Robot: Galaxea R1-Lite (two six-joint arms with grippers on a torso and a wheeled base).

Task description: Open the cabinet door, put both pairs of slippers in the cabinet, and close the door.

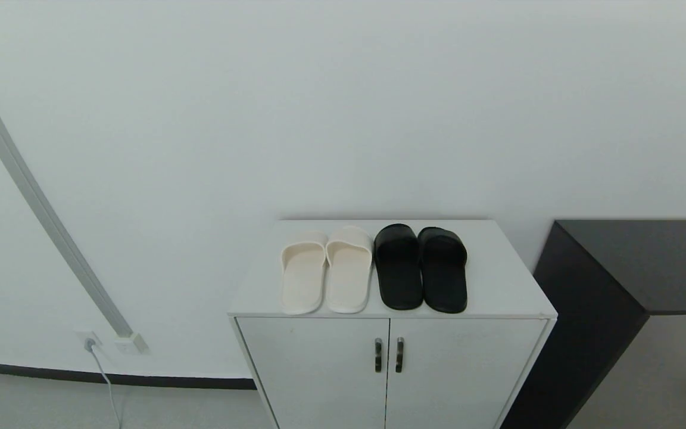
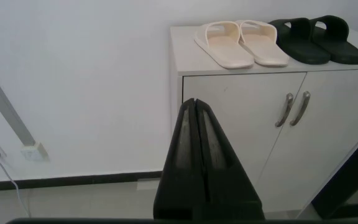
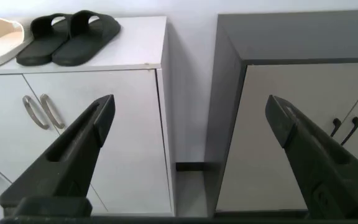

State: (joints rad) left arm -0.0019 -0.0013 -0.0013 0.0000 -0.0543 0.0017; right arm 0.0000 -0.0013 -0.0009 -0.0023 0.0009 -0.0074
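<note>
Cabinet [image 1: 319,381] closed, bottom cut off; left hand [image 2: 195,106] pressed together, right hand [image 3: 189,102] wide.

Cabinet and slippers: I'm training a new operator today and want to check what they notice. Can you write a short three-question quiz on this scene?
1. True or false: both cabinet doors are shut.
2. Where do the black slippers lie?
A. On the floor
B. On the cabinet top, to the robot's right of the white slippers
C. Inside the cabinet
3. Fill in: the right gripper has its fingers open; the left gripper has its fingers ____.

Key: 1 true; 2 B; 3 shut.
</note>
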